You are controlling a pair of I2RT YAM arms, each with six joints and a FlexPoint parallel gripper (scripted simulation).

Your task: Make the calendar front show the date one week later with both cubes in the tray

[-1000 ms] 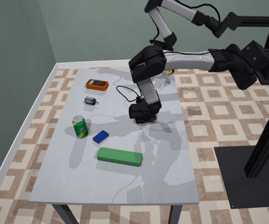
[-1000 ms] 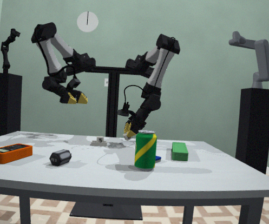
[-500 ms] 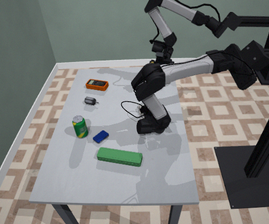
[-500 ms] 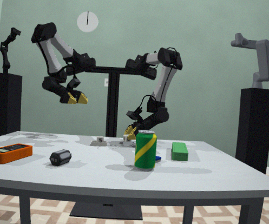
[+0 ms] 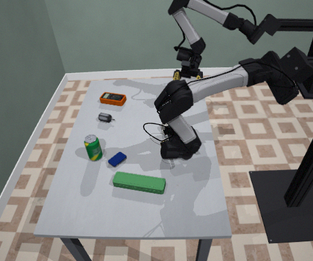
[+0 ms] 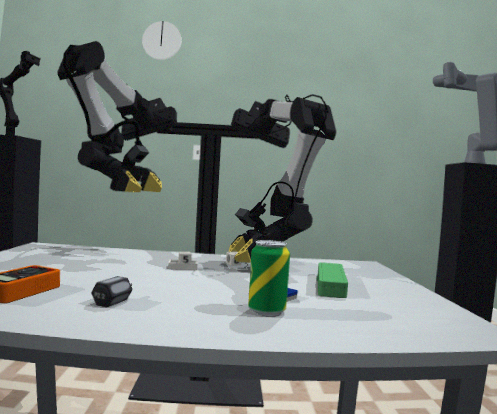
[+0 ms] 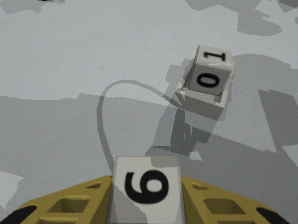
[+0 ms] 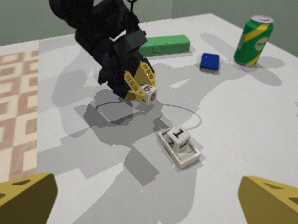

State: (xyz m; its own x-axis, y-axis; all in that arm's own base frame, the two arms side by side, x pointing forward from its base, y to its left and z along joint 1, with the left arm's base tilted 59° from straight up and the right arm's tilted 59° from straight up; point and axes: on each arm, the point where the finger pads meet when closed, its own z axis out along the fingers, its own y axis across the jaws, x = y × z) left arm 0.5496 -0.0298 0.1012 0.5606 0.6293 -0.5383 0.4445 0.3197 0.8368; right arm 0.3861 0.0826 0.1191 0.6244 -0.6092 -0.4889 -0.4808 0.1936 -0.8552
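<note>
The pale tray holds one white cube in one half; its other half is empty. That cube shows 1 on top, 2 on one side in the right wrist view, 0 in the left wrist view, and 5 in the exterior view. My left gripper is shut on the other cube, beside the tray and above the table. Its 6-or-9 face shows, turned sideways in the left wrist view. My right gripper is open, high above the table. The month's name is not visible.
A green box, a blue block and a green can stand beyond the left gripper. An orange multimeter and a dark object lie farther along.
</note>
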